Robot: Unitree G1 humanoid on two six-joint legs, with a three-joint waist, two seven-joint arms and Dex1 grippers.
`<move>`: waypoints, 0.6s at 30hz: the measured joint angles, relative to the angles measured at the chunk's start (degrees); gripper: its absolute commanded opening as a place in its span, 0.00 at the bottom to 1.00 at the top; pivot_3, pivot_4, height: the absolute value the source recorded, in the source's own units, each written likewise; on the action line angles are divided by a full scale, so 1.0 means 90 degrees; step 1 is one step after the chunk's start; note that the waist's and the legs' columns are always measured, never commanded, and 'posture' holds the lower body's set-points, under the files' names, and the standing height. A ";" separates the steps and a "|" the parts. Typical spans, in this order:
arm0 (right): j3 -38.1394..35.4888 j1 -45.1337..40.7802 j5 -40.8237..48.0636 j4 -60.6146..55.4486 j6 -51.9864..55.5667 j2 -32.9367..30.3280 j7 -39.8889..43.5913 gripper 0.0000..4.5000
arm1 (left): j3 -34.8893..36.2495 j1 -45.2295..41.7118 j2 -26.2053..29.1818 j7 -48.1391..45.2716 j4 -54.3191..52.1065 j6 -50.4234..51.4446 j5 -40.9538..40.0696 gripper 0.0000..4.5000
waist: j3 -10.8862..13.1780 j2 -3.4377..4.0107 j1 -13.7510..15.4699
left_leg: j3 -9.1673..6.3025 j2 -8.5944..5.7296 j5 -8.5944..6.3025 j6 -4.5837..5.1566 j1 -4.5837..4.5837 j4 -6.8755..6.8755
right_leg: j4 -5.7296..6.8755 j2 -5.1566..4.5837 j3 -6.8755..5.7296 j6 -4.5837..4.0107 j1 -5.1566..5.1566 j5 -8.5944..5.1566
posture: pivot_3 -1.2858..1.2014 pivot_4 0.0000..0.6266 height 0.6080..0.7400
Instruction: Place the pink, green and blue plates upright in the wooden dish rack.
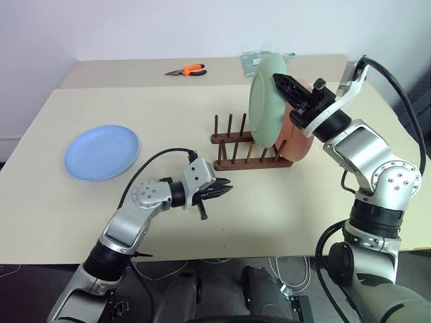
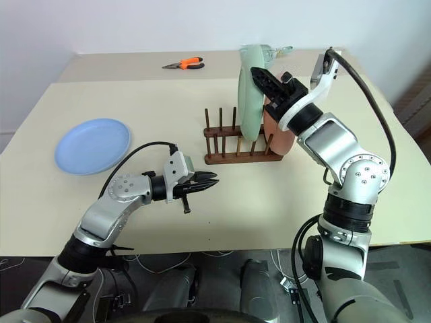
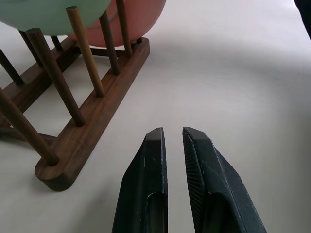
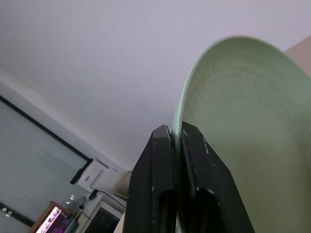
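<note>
Over the wooden dish rack (image 1: 248,149), our right gripper (image 1: 291,93) pinches the green plate (image 1: 267,101) upright beside the racked pink plate (image 1: 300,138); our left gripper (image 1: 217,192) hangs closed, empty; the blue plate (image 1: 101,152) lies flat well to the left.

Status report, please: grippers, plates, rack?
Right gripper clamps green plate upright over rack. Pink plate racked. Blue plate flat. Left gripper shut, empty.

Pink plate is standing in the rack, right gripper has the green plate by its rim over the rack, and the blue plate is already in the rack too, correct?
Not quite: the blue plate still lies flat on the table, left of the rack, as the left eye view shows. The pink plate stands in the rack, and the right gripper pinches the green plate by its rim.
</note>
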 measured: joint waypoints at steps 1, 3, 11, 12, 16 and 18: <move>0.0002 0.0000 0.0007 0.0014 -0.0009 0.0000 0.0000 0.32 | 0.0000 0.0001 0.0002 0.0001 0.0000 0.0000 0.0000 0.12 | 0.0000 0.0000 0.0000 | 0.0001 0.0000 0.0000 0.0000 0.0000 0.0000 | 0.0000 0.0000 0.0000 0.0000 0.0000 0.0000 | 0.52 0.24 1.00; 0.0078 -0.0014 -0.0219 0.0024 -0.0100 -0.0047 0.0108 0.55 | 0.0000 0.0001 0.0002 0.0005 -0.0001 0.0000 0.0001 0.12 | 0.0000 0.0000 0.0000 | 0.0001 0.0000 0.0000 0.0000 0.0000 0.0000 | 0.0000 0.0000 0.0000 0.0000 0.0000 0.0000 | 0.52 0.24 1.00; 0.1017 -0.0046 -0.3553 -0.0652 -0.1245 -0.2153 0.2530 0.76 | 0.1150 -0.0100 -0.0213 0.0955 0.0157 0.0300 -0.0309 0.76 | 0.0004 0.0004 -0.0015 | 0.0005 0.0003 0.0000 0.0000 0.0002 -0.0001 | -0.0006 0.0001 -0.0004 0.0030 0.0001 -0.0015 | 0.52 0.24 1.00; 0.1028 -0.0060 -0.3727 -0.0658 -0.1303 -0.2316 0.2778 0.83 | 0.1443 -0.0222 -0.0263 0.1322 0.0357 0.0294 -0.0246 0.87 | 0.0005 0.0005 -0.0014 | 0.0004 0.0002 0.0000 0.0000 0.0002 0.0000 | -0.0003 0.0001 -0.0004 0.0030 0.0001 -0.0015 | 0.52 0.24 1.00; 0.1315 -0.0094 -0.4424 -0.1196 -0.1626 -0.3056 0.4043 0.99 | 0.3001 -0.0871 0.0038 0.3418 0.1665 0.0437 0.0334 0.99 | 0.0004 0.0001 -0.0057 | 0.0002 0.0007 -0.0001 0.0000 0.0008 -0.0006 | 0.0001 0.0005 -0.0005 0.0033 -0.0003 -0.0015 | 0.52 0.24 1.00; 0.1759 -0.0014 -0.4779 -0.1687 -0.1763 -0.3213 0.4655 0.99 | 0.3690 -0.1139 0.0116 0.4452 0.2064 0.0786 0.0571 0.99 | -0.0001 -0.0012 -0.0040 | 0.0000 0.0005 -0.0001 0.0000 0.0006 -0.0006 | -0.0001 0.0004 -0.0005 0.0038 -0.0002 -0.0017 | 0.52 0.24 1.00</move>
